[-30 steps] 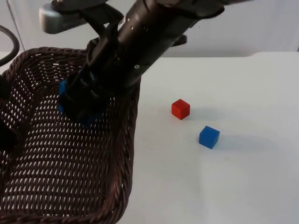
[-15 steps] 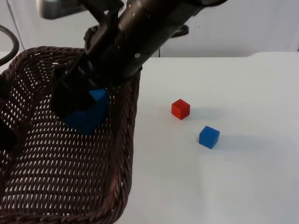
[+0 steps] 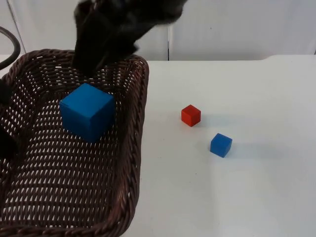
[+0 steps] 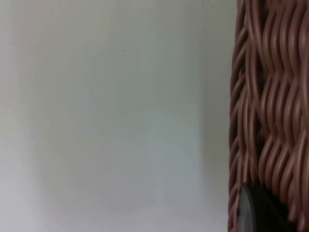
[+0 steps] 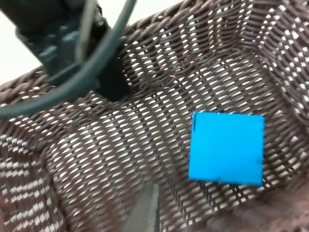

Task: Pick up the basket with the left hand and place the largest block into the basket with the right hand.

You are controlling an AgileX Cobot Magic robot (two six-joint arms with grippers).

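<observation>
Broadly, a white table [image 3: 237,197] runs back to a grey partition wall, and a dark brown woven basket [image 3: 129,163] takes up the whole 9 o'clock side of the top view. Inside it, toward its 12 o'clock end, sits the large blue block [image 3: 88,111], resting on the basket's mesh floor and touched by nothing; in the right wrist view the same block [image 5: 226,148] lies flat on the weave. The right gripper [image 3: 101,47] hangs above the basket's far rim, at 12 o'clock from the block and clear of it; how far its fingers are parted cannot be told. The left gripper holds the basket wall at the 9 o'clock side, one black fingertip [image 4: 260,210] pressed against the woven rim. Out on the bare table at 3 o'clock from the basket lie a small blue cube [image 3: 220,145] and, just beside it toward 11 o'clock, a smaller red cube [image 3: 190,115].
</observation>
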